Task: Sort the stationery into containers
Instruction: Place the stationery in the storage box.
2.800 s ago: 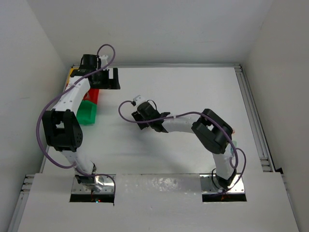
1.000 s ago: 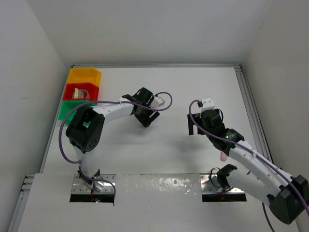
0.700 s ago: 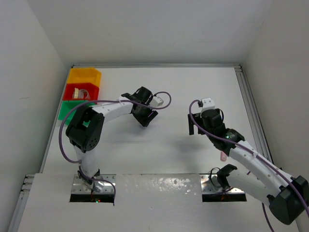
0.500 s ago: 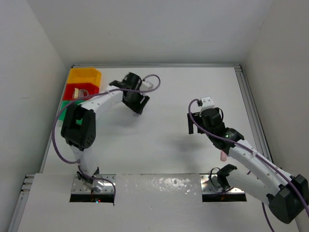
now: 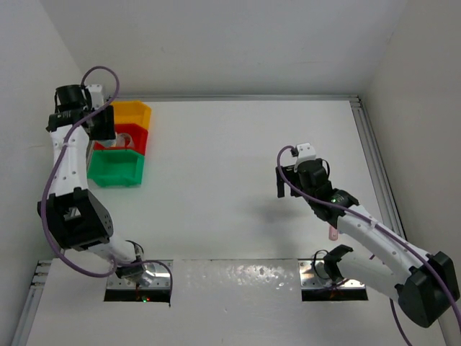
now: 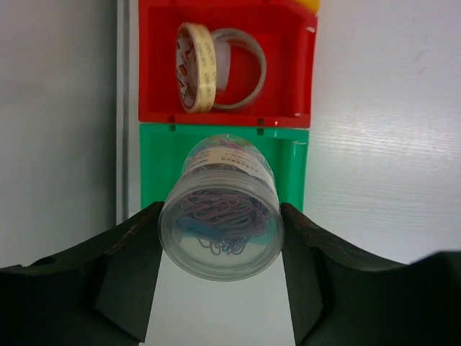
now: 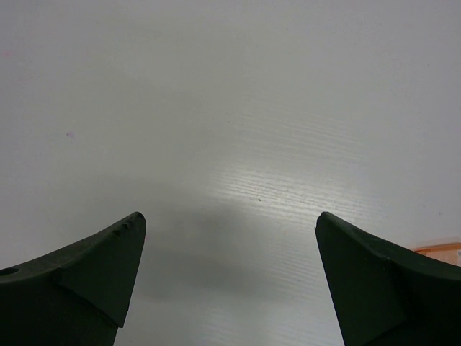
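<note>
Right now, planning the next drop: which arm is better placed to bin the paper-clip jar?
Left. The left gripper holds the jar by the green bin; the right gripper is open over the table, far from it.

Your red bin (image 6: 288,72) with beige tape roll (image 6: 196,65) and greyish-white tape ring (image 6: 259,72), green bin (image 6: 155,166) on its near side, yellow bin (image 5: 133,112) on its far side, clear jar (image 6: 229,173) of purple and blue clips (image 6: 216,225), white tabletop (image 6: 389,144).

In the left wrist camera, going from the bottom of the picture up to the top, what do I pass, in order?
A clear jar of paper clips between the jaws → green bin → red bin holding two tape rolls → yellow bin.
</note>
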Tool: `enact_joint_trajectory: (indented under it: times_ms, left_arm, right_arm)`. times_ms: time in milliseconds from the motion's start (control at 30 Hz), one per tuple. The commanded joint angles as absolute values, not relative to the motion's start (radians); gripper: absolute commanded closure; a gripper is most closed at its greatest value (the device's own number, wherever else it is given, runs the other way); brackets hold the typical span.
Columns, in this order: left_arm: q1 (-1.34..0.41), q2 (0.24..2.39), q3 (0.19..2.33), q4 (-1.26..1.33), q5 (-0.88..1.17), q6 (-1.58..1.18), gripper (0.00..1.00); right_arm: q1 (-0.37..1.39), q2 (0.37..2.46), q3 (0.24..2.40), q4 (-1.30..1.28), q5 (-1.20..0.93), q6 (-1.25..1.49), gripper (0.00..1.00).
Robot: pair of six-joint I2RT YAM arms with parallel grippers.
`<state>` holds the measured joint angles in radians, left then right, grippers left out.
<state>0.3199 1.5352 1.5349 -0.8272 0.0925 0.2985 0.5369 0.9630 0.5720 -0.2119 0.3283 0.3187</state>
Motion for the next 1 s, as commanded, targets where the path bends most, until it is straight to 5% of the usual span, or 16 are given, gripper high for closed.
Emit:
enact_joint_trajectory:
  times_ms: [0, 967]
  left_arm:
    - [0.357, 1.577, 1.494, -0.812, 0.167, 0.333, 1.0]
    - [0.394, 1.729, 1.232, -0.529, 0.14, 0.37, 0.98]
  right_arm:
    - [0.529, 0.977, 0.578, -0.159, 0.311, 0.318, 0.01]
    - [0.52, 0.948, 0.541, -0.14, 0.333, 0.324, 0.01]
